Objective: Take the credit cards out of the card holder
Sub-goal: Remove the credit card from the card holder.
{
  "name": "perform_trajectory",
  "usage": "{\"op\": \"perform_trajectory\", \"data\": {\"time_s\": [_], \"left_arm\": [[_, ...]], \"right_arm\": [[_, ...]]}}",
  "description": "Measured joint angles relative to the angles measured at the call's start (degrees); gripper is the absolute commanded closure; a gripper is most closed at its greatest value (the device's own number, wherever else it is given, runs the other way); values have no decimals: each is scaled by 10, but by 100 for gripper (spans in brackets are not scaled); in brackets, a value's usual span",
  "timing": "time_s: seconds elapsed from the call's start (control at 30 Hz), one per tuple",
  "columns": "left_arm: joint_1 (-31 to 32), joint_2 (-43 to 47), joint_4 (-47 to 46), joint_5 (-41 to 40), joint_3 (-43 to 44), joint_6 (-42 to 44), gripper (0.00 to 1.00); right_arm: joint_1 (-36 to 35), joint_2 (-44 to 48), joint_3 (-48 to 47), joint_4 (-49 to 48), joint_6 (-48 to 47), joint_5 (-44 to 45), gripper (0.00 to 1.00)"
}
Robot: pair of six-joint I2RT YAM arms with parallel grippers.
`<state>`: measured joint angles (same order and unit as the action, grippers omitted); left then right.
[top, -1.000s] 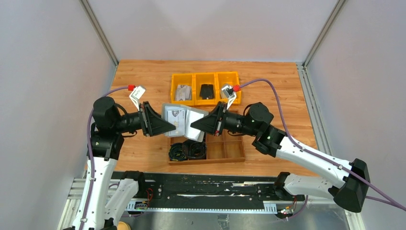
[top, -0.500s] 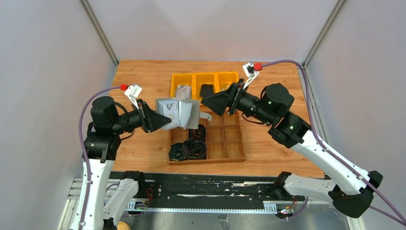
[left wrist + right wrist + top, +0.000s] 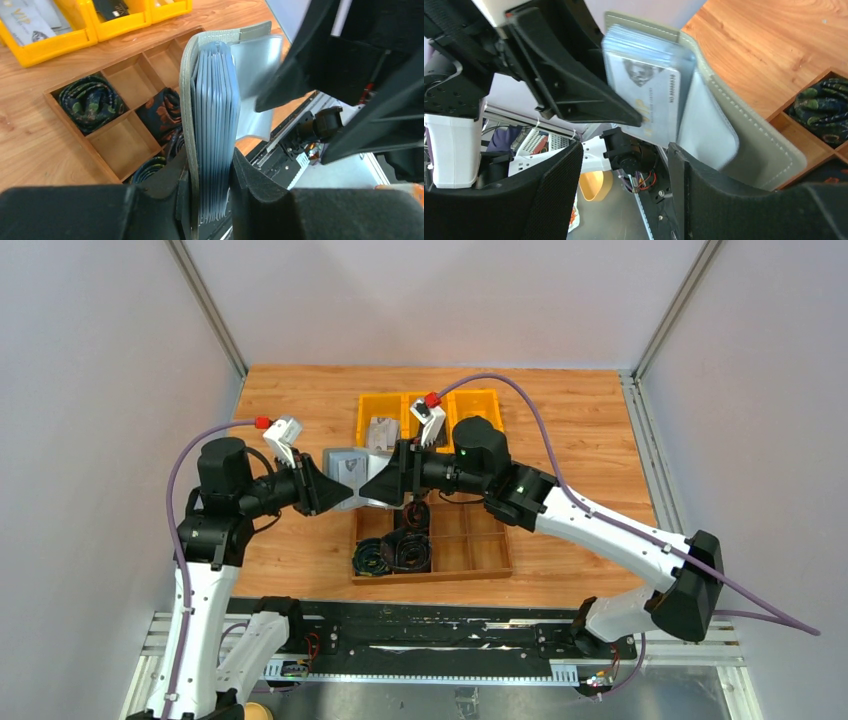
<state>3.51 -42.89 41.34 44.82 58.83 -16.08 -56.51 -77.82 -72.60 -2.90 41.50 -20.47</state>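
My left gripper (image 3: 210,165) is shut on the grey card holder (image 3: 187,100), holding it in the air above the wooden tray. A thick stack of credit cards (image 3: 217,125) stands edge-on inside it, clamped between the fingers. In the top view the card holder (image 3: 343,464) hangs between both grippers. My right gripper (image 3: 624,150) is open, right in front of the front credit card (image 3: 644,95), with nothing between its fingers. The holder's loose flap (image 3: 734,125) hangs beside my right finger. More credit cards (image 3: 381,432) lie in the left yellow bin.
Three yellow bins (image 3: 480,405) stand at the back; the middle one holds a black item (image 3: 112,7). A wooden compartment tray (image 3: 470,550) lies under the grippers, with dark coils (image 3: 390,552) in its left cells. The two arms nearly meet nose to nose.
My right gripper left the holder, swung back toward the yellow bins, opened, and has returned to the holder's open side. The left gripper kept its grip and shifted slightly.
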Motion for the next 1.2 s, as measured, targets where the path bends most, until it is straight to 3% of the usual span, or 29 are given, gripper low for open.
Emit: {"op": "perform_trajectory", "data": {"time_s": [0.3, 0.57, 0.67, 0.73, 0.8, 0.97, 1.2], "left_arm": [[0, -2, -11, 114, 9, -5, 77], [-2, -2, -47, 153, 7, -39, 67], [-5, -2, -55, 169, 7, -45, 55], [-5, -2, -57, 187, 7, -49, 41], [-4, 0, -57, 213, 6, -56, 36], [-6, -1, -80, 241, -4, -80, 36], [-7, -9, -118, 279, -9, -125, 42]], "right_arm": [[11, 19, 51, -21, 29, -22, 48], [17, 18, 59, -68, 64, -55, 59], [20, 15, 64, -80, 75, -61, 67], [22, 14, 70, -83, 80, -62, 76], [23, 14, 80, -92, 87, -64, 86], [29, 29, 108, -121, 103, -77, 100], [29, 53, 137, -160, 115, -90, 100]]}}
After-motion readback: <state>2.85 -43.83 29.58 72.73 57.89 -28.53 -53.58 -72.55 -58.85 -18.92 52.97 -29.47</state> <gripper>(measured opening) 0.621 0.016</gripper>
